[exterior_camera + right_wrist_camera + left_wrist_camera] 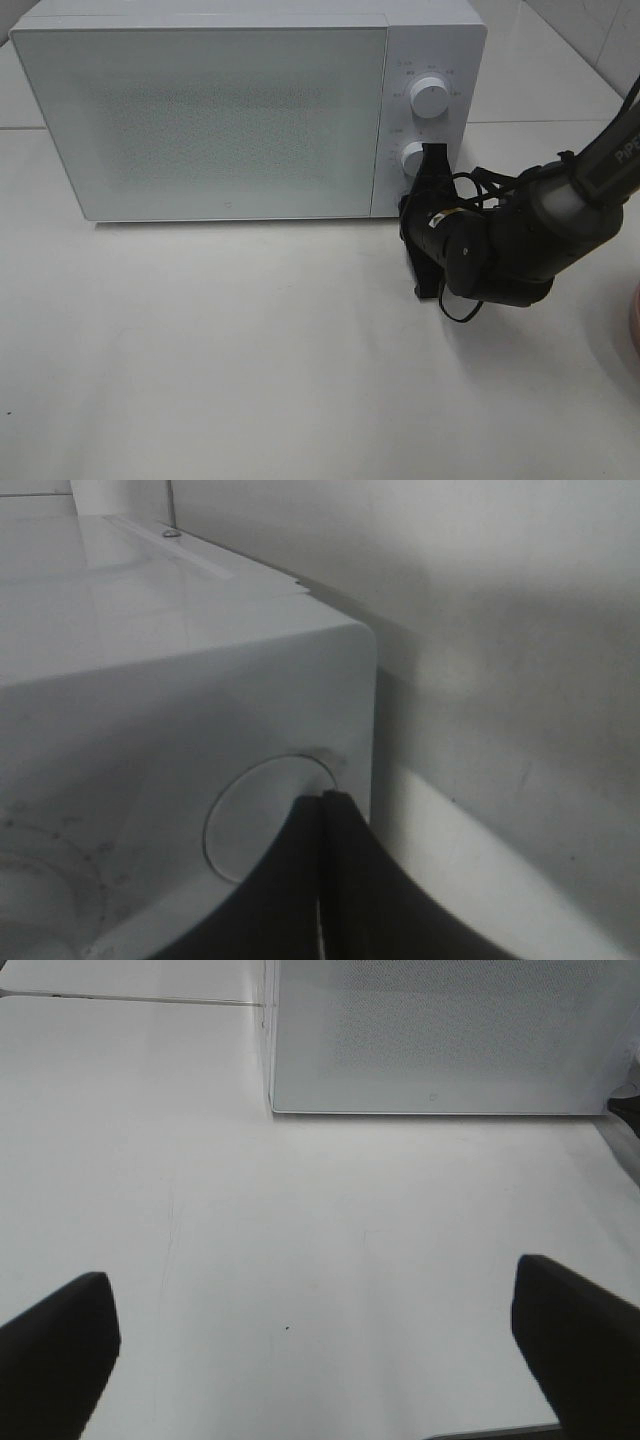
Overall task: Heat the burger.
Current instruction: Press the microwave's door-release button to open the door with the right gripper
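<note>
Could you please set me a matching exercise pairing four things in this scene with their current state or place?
Things:
1. microwave door
2. left gripper
3. right gripper
4. upper knob

States or places:
A. open, over the table
B. white, above the lower knob
C. closed
D. shut, tips at the round button on the microwave's front

Pairs: 1-C, 2-A, 3-D, 4-B.

A: Where is the burger?
B: It shows in no view. Whether it sits behind the shut door cannot be told.
A: And the microwave (200, 110)?
B: White, boxy, upright at the back of the table (250, 380). Its speckled door (230, 60) is opaque, with two round knobs (429, 97) stacked on the right-hand panel.
</note>
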Controlling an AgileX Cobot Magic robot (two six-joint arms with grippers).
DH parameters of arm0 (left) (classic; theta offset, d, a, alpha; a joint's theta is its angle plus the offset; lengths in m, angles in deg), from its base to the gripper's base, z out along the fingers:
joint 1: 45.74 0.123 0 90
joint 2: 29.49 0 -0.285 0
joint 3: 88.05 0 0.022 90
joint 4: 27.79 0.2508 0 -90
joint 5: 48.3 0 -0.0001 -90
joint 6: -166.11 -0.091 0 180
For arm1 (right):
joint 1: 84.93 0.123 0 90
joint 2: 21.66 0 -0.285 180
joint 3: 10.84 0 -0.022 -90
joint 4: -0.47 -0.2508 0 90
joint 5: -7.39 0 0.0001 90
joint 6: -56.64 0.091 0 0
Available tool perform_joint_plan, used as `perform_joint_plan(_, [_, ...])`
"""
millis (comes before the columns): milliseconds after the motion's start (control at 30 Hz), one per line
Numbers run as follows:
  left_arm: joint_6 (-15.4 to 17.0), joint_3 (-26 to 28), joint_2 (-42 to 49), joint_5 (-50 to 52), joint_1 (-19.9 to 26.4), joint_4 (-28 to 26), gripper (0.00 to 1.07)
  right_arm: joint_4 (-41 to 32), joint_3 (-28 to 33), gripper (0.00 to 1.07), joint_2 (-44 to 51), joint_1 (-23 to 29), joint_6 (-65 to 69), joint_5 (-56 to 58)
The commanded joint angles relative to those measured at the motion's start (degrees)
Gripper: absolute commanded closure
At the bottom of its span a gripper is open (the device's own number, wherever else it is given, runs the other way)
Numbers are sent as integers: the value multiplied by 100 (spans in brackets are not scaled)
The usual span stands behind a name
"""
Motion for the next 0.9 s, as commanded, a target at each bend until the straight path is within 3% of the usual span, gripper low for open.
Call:
perform_joint_plan(33, [-29,-23,143,52,23,-23,7,11,-69,107,-23,-57,-23,-166])
perform_joint_plan(567, [-29,-23,143,52,23,-23,7,424,-155,107,-23,-74,309,-693])
perform_joint_plan(900, [-29,-23,143,52,23,-23,7,275,-407,107,-23,-143,172,-1083])
